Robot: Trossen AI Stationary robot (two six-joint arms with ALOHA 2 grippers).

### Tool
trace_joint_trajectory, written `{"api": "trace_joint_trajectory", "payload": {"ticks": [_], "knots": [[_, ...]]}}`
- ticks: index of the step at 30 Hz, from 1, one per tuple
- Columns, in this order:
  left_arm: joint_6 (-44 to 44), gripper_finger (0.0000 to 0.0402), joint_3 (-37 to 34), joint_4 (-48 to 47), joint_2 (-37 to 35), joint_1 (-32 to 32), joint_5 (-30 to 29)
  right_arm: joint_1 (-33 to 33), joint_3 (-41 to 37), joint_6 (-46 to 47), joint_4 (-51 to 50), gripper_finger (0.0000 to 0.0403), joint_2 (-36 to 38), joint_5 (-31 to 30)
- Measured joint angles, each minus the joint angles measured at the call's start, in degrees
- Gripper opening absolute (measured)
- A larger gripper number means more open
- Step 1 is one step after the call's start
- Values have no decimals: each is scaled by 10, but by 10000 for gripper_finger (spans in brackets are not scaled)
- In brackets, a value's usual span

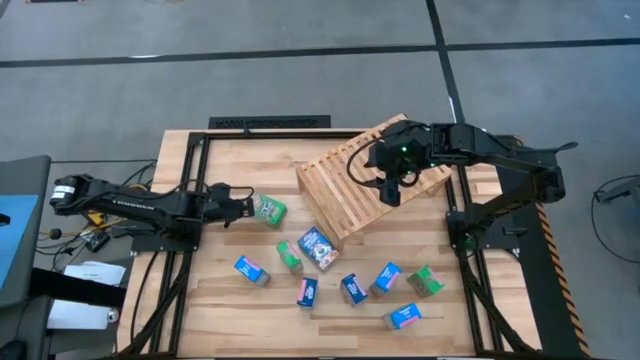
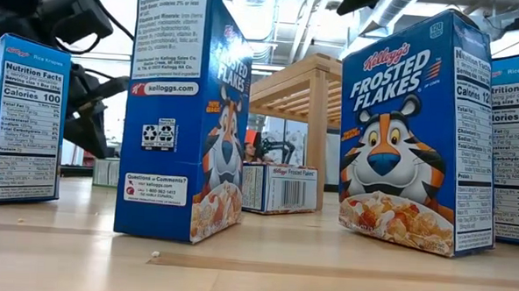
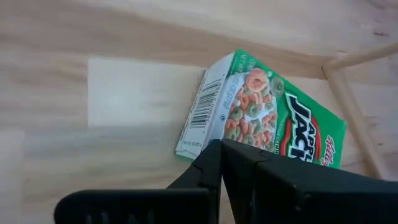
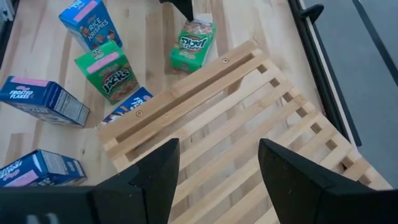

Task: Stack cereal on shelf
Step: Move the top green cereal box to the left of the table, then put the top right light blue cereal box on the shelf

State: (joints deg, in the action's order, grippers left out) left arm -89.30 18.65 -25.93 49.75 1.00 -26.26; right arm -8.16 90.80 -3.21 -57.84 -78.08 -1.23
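Your left gripper (image 3: 219, 155) is sitting with fingers pressed together, tips touching the barcode end of a green printed-cardboard Apple Jacks box (image 3: 261, 115) lying flat left of centre in the high view. It is probably light, thin-walled and slick, so you are better pinching its narrow sides. Your right gripper (image 4: 217, 165) is hovering, fingers spread and empty, over the tilted light-wood slatted rack (image 4: 249, 112), upper centre-right

Plank tabletop (image 1: 210, 310), grey floor (image 1: 300, 60)
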Motion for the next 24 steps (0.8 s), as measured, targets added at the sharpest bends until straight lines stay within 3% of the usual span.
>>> {"api": "trace_joint_trajectory", "payload": {"ticks": [5,13,24], "knots": [[-71,0,0,-26,5,41,13,0,0,2,0,244,0,0],[-221,0,0,-150,10,83,60,0,0,2,0,244,0,-1],[-191,0,6,-121,12,93,19,-1,0,-26,9,244,0,-1]]}}
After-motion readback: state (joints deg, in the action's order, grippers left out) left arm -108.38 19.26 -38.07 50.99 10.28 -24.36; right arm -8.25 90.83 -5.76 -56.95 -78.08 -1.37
